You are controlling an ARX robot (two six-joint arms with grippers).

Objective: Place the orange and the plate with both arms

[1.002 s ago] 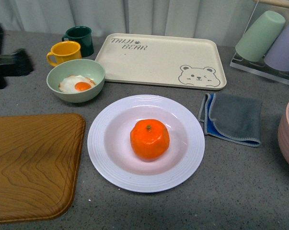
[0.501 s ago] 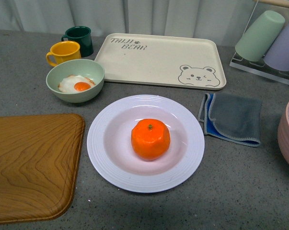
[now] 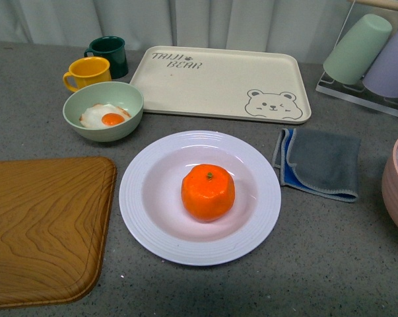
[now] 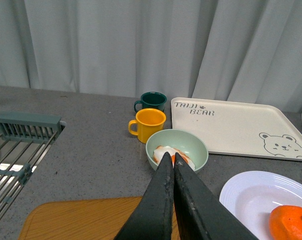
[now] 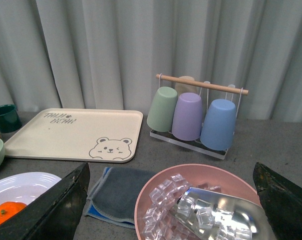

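Jaws pressed together on the left gripper (image 4: 170,156), nothing held; jaws wide apart on the right gripper (image 5: 171,170), also empty.

One orange (image 3: 208,192) is seen resting in the well of one white plate (image 3: 146,224), mid-counter (image 3: 331,251), between one wooden tray (image 3: 40,224) at left and one folded cloth (image 3: 321,162) at right. If the plate were lifted unevenly, the orange would likely roll off. Further back are counted two mugs (image 3: 90,71), one green bowl (image 3: 106,132), one cream tray (image 3: 218,82) and three upturned cups (image 3: 357,49).
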